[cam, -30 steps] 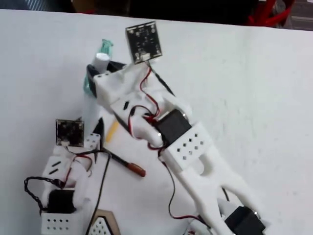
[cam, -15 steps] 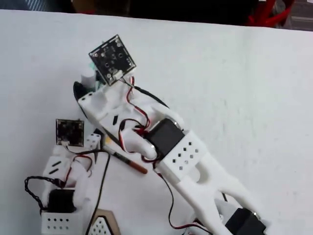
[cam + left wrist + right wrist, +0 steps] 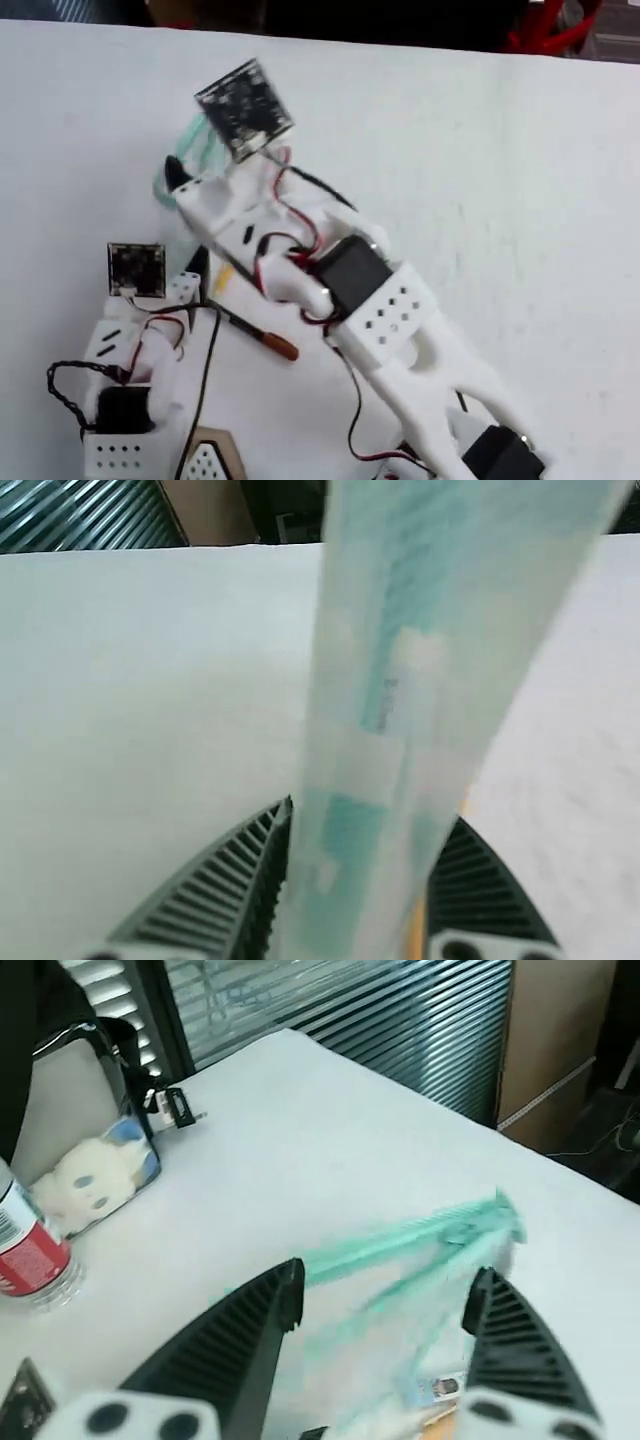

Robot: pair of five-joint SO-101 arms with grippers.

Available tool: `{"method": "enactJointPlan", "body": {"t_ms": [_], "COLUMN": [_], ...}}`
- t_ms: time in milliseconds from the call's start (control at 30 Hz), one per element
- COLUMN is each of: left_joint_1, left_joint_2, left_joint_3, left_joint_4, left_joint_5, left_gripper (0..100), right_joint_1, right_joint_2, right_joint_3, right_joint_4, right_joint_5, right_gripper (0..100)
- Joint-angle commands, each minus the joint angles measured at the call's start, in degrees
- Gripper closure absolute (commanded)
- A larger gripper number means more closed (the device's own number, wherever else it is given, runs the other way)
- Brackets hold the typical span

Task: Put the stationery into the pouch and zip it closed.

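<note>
While left gripper (image 3: 368,825) clamps one pouch (image 3: 420,680) | right gripper (image 3: 388,1280) jaws apart | one pen (image 3: 252,330)

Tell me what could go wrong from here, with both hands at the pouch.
1. The left hand grips the pouch by one thin edge; a tug from the other side might slip or twist it out.
2. The right hand is open around the teal zipper; closing there could pinch the mouth shut instead of opening it.
3. The pen lies loose near the left hand; a swing could knock it away.
</note>
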Motion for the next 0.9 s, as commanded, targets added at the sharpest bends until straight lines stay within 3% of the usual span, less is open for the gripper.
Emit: {"method": "enactJointPlan", "body": {"t_ms": [0, 233, 433, 667, 867], "left_joint_1": [-0.9, -0.9, -1.2, -5.6, -7.9], "left_joint_2": [-0.5, -0.5, -0.5, -0.5, -0.5], "left_joint_3": [-1.1, -0.7, -0.7, -0.6, 2.6], "left_joint_4": [-0.7, -3.0, -3.2, -4.0, -9.9], "left_joint_5": [-0.1, -0.6, -0.6, -0.2, -0.1], "left_gripper": [80, 93, 95, 95, 95], "right_joint_1": [4.4, 12.4, 13.2, 13.1, 11.1], "right_joint_2": [-4.6, -14.5, -16.3, -16.3, -8.0], "right_joint_3": [-2.7, -1.8, 12.8, 32.9, 30.9], "right_joint_4": [0.2, 0.9, 0.8, -16.5, -19.6], "right_joint_5": [0.4, 0.9, 0.9, 0.9, -3.3], "right_gripper": [80.0, 81.9, 81.8, 81.7, 81.9]}}
